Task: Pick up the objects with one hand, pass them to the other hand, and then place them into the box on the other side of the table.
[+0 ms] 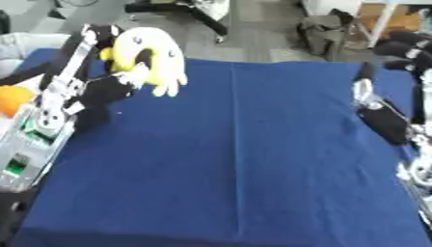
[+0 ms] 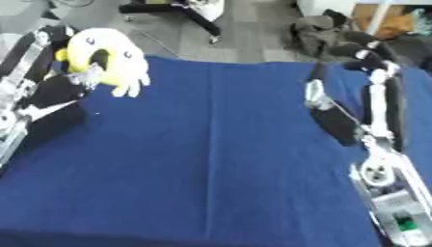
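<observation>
One plush toy (image 1: pixel 152 55), yellow and white, far left. One orange thing (image 1: pixel 14 99) at the left edge. One blue cloth (image 1: pixel 245 159) across the table. Two hands: left hand (image 1: pixel 114 87) by the toy, right hand (image 2: pixel 333 118) on the right.

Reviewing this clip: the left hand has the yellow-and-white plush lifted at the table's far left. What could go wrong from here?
1. The plush toy hangs from the left hand with its legs dangling free; it may swing or slip on the way to the box at the left.
2. The right hand sits far across the blue table, so the left hand has to take the toy to the box alone.
3. The box at the left is only partly visible, so the placement target is hard to judge.
</observation>
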### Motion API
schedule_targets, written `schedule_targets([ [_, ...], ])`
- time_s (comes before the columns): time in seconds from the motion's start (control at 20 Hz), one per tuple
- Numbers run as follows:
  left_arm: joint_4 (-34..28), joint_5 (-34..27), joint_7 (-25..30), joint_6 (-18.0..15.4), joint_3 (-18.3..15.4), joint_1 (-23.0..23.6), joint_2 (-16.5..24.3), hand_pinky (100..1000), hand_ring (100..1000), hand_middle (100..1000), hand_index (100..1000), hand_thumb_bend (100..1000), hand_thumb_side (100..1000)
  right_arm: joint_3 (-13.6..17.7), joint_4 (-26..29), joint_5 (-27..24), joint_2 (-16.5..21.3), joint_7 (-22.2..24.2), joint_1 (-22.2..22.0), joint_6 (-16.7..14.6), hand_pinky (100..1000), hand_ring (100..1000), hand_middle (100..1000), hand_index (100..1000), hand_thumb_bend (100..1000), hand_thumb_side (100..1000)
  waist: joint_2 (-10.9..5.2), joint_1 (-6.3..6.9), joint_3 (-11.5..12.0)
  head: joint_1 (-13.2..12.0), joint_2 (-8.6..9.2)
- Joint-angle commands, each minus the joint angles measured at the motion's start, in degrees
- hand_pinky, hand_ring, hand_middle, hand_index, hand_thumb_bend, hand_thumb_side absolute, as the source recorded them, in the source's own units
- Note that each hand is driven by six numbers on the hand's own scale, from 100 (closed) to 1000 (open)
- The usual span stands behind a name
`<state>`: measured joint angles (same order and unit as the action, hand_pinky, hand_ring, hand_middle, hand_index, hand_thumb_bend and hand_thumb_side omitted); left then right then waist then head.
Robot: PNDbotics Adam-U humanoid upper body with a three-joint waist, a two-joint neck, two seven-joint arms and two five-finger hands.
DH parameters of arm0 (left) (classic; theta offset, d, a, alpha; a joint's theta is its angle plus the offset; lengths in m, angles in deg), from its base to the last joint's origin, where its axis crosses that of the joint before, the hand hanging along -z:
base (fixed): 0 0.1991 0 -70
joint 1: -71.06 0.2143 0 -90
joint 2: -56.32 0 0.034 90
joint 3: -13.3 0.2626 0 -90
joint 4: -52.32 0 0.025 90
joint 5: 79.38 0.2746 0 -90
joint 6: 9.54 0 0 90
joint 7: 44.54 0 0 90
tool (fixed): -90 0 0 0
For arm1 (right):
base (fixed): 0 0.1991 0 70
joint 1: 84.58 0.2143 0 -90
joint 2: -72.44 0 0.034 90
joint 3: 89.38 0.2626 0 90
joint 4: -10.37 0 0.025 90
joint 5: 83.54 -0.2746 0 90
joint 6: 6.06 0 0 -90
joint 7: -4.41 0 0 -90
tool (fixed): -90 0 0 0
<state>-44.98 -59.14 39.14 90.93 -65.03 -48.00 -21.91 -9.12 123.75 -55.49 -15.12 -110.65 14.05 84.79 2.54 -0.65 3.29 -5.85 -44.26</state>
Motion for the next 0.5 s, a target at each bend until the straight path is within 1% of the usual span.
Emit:
schedule_targets([
  [0.05, 6.2, 12.3, -2.0, 4.3, -3.8, -2.3, 5.8, 469, 255, 167, 391, 175, 100, 0.9, 1.2, 1.0, 0.7, -0.3, -1.0, 0.9, 674, 790, 791, 678, 100, 422, -0.99, 0.23, -0.4, -5.2, 0.14],
  [0.1, 9.5, 16.3, -1.8, 5.5, -4.4, -2.9, 6.6, 458, 259, 170, 392, 259, 100, 0.9, 1.2, 1.2, 0.6, -0.3, -1.6, 1.1, 673, 790, 789, 676, 100, 428, -1.14, 0.28, -0.7, -6.2, 0.14],
  [0.15, 12.7, 19.8, -1.2, 6.1, -4.6, -3.6, 7.1, 453, 261, 171, 392, 302, 100, 0.8, 1.2, 1.2, 0.5, -0.3, -2.1, 1.1, 673, 789, 788, 676, 100, 431, -1.27, 0.31, -0.9, -7.0, 0.14],
  [0.2, 16.2, 23.4, -0.3, 6.6, -4.7, -4.4, 7.6, 445, 292, 177, 378, 385, 100, 0.8, 1.2, 1.3, 0.4, -0.3, -2.6, 1.2, 672, 789, 786, 675, 100, 436, -1.39, 0.33, -1.0, -7.5, 0.14],
  [0.25, 19.7, 27.3, 1.1, 6.8, -4.6, -5.1, 7.9, 442, 310, 185, 377, 447, 100, 0.8, 1.2, 1.3, 0.3, -0.3, -3.0, 1.3, 672, 789, 785, 674, 100, 440, -1.49, 0.32, -1.2, -7.8, 0.14],
  [0.4, 28.7, 37.9, 5.0, 6.5, -5.0, -6.7, 7.5, 434, 320, 193, 390, 541, 100, 0.7, 1.2, 1.3, 0.0, -0.3, -3.9, 1.4, 670, 789, 782, 672, 100, 448, -1.71, 0.14, -1.6, -8.1, 0.14],
  [0.45, 31.6, 40.6, 6.1, 6.5, -5.2, -7.0, 7.2, 465, 351, 222, 419, 542, 101, 0.7, 1.2, 1.3, -0.2, -0.3, -4.2, 1.4, 670, 788, 779, 671, 100, 448, -1.78, 0.02, -1.8, -8.0, 0.14],
  [0.5, 34.6, 42.5, 7.5, 6.2, -5.5, -7.2, 6.6, 560, 453, 344, 522, 552, 146, 0.7, 1.2, 1.2, -0.3, -0.3, -4.5, 1.4, 670, 787, 777, 670, 100, 451, -1.82, -0.10, -1.9, -7.8, 0.14],
])
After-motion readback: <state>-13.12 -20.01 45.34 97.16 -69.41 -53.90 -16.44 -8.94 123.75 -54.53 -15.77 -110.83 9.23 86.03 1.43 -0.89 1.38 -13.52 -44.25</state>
